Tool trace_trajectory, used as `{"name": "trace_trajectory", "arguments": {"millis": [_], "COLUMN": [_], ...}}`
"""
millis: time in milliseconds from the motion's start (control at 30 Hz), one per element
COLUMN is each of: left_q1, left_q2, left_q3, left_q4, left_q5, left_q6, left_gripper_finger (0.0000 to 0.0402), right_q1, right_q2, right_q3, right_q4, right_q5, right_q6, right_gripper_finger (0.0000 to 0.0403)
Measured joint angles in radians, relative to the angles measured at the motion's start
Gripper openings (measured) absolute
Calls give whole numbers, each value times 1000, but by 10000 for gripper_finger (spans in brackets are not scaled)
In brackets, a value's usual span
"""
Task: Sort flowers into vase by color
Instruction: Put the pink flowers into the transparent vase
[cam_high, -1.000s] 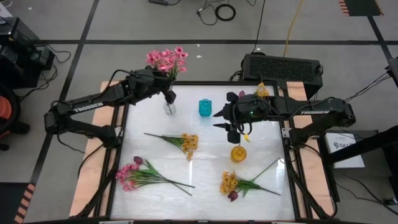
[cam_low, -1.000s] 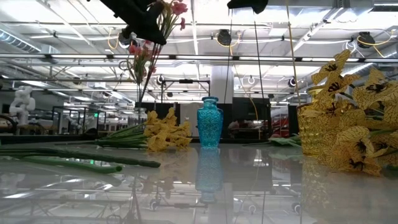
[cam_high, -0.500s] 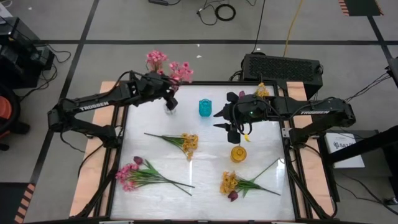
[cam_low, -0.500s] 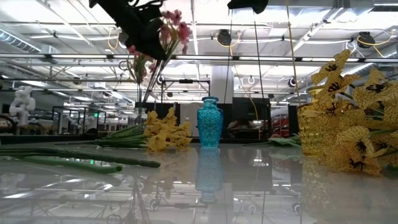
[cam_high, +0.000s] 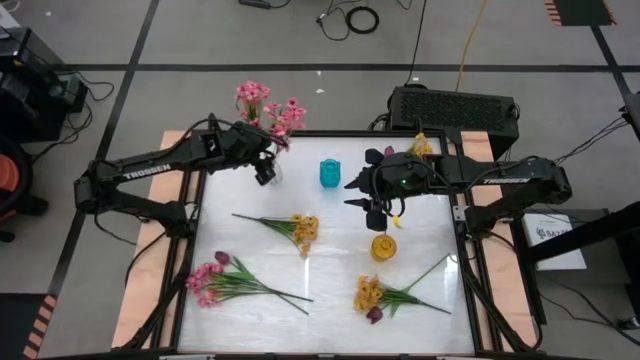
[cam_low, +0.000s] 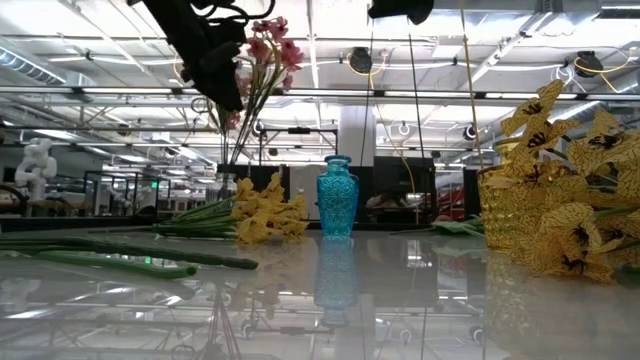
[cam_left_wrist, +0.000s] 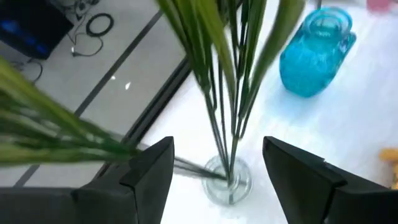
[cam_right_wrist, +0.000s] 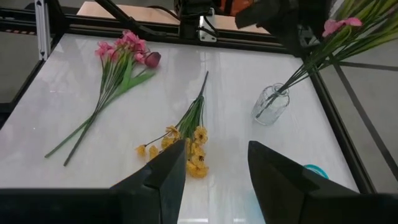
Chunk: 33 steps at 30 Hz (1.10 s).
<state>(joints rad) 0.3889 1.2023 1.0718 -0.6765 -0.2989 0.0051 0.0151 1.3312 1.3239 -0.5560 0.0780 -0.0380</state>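
Pink flowers (cam_high: 268, 103) in clear vase (cam_high: 271, 172), left fingers (cam_left_wrist: 155, 168) apart

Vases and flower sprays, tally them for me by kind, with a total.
Vases: 3, clear glass vase, blue vase, yellow vase.
Flower sprays: 6, two pink sprays in the glass vase, yellow spray, pink spray, yellow spray near the front, yellow spray at the back right.
Total: 9.

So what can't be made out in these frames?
- Right gripper: high view shows it from above by the yellow vase; whether it holds a stem can't be told from that view.
- Clear vase: in the low view, hard to make out against the room behind.
- Pink flowers: left wrist view cuts off the blooms.
- Left gripper: low view shows only a dark silhouette.
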Motion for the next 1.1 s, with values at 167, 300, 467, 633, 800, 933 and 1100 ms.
{"name": "trace_trajectory", "arguments": {"millis": [167, 300, 467, 633, 800, 933, 1100], "left_q1": [-25, -60, -131, -253, -427, -588, -767], "left_q2": [-54, -112, -176, -196, -190, -190, -178], "left_q3": [0, 0, 0, 0, 0, 0, 0], "left_q4": [-34, -98, -180, -258, -299, -313, -300], "left_q5": [-1, 1, 6, 8, 10, 19, 5], "left_q6": [-10, -56, -168, -271, -369, -394, -472], "left_gripper_finger": [252, 251, 251, 251, 251, 251, 251], "right_q1": [0, 0, 0, 0, 0, 0, 0], "right_q2": [0, 0, 0, 0, 1, 1, 1], "right_q3": [0, 0, 0, 0, 0, 0, 0], "right_q4": [-2, -12, -24, -32, -51, -57, -56], "right_q5": [0, 0, 0, 0, 0, 0, 0], "right_q6": [0, 9, 12, 26, 31, 43, 50], "right_gripper_finger": [164, 164, 164, 164, 164, 164, 164]}}
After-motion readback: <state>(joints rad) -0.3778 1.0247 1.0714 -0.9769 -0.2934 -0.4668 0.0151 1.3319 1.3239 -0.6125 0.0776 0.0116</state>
